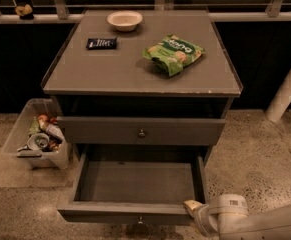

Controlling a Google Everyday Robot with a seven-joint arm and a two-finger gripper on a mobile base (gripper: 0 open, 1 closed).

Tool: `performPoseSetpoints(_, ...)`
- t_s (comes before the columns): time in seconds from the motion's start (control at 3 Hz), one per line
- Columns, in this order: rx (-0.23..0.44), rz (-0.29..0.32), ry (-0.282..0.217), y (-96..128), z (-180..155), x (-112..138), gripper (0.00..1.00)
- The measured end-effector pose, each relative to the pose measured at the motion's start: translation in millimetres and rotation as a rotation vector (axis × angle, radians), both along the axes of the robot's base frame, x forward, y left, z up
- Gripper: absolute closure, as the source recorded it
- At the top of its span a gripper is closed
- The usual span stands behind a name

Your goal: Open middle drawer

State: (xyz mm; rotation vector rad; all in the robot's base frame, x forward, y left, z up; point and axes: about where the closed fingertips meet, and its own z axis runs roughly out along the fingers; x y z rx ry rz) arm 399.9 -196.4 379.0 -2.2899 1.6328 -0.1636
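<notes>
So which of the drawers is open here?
The lower drawer, pulled out with its inside showing; the drawer above is shut. The gripper is at the open one's front right corner.

Middle drawer [142, 130]: grey wooden front, low and wide; one small round metal knob at centre; level, pulled well out; pincer [192, 206] at its front right corner.

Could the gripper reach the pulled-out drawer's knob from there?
Probably yes: the gripper sits at the front right corner of the pulled-out drawer, with nothing between it and the knob.
</notes>
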Motion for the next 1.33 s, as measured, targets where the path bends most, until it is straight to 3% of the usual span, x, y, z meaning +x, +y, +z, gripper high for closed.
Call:
performPoseSetpoints(0.67,0.012,0.010,0.004,1.1,0.3,-6.3,1.00)
performPoseSetpoints(1.0,0.012,0.010,0.004,1.1,0.4,-6.3,0.83)
performPoseSetpoints(1.33,0.012,0.010,0.004,1.1,0.4,-6.3,0.58)
